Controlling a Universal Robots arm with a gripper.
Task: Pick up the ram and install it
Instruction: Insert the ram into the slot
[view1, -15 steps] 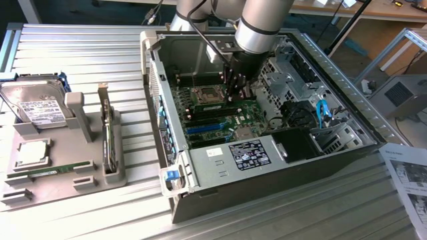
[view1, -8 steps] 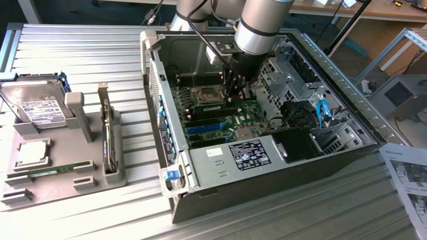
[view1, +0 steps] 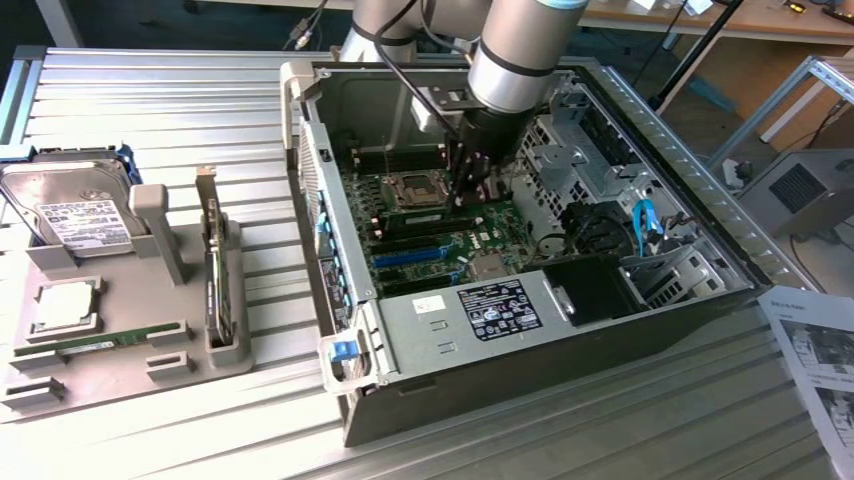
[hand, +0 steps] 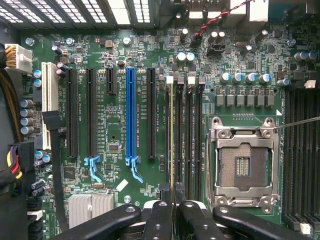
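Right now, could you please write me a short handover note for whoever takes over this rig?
Gripper: shut on the thin green ram stick, inside the open grey computer case.
Ram: seen edge-on, upright along the bank of long black memory slots beside the silver processor socket.
Done: ram picked up and brought to the slots.
Left: whether it is fully seated cannot be told; not yet released.
Also: a second green stick lies in the grey tray.
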